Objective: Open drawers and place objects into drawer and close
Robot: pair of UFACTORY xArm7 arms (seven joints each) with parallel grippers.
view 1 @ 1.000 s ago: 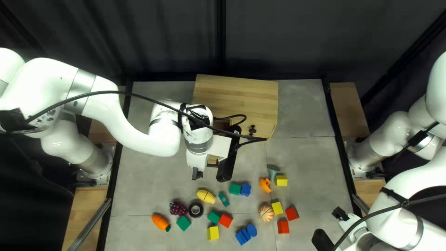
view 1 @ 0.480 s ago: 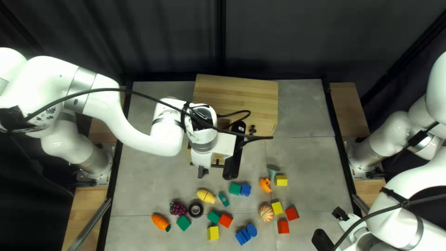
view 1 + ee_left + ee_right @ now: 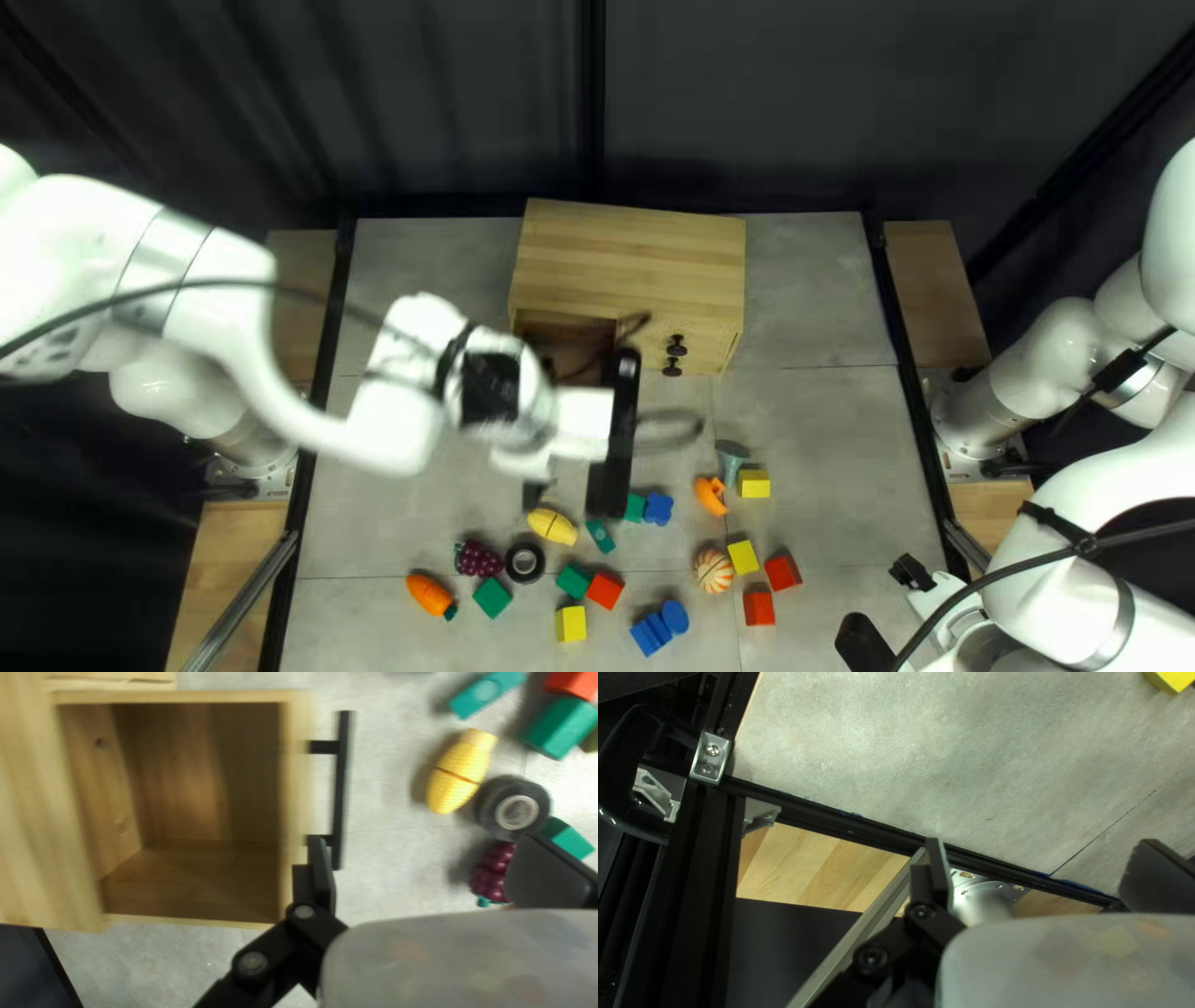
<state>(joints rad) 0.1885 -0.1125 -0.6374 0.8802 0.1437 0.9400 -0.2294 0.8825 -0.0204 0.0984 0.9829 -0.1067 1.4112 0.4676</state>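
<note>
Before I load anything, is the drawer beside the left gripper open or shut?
Open: the drawer stands out from the wooden cabinet, its inner floor and walls showing behind the black handle.

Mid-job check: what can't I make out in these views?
Interior behind the cabinet knobs: top left view, hidden by the front.
Whether the left gripper touches the drawer handle: left wrist view, fingertip overlaps it.
Left arm details: top left view, blurred.
Right arm, part: top left view, cut by edge.
</note>
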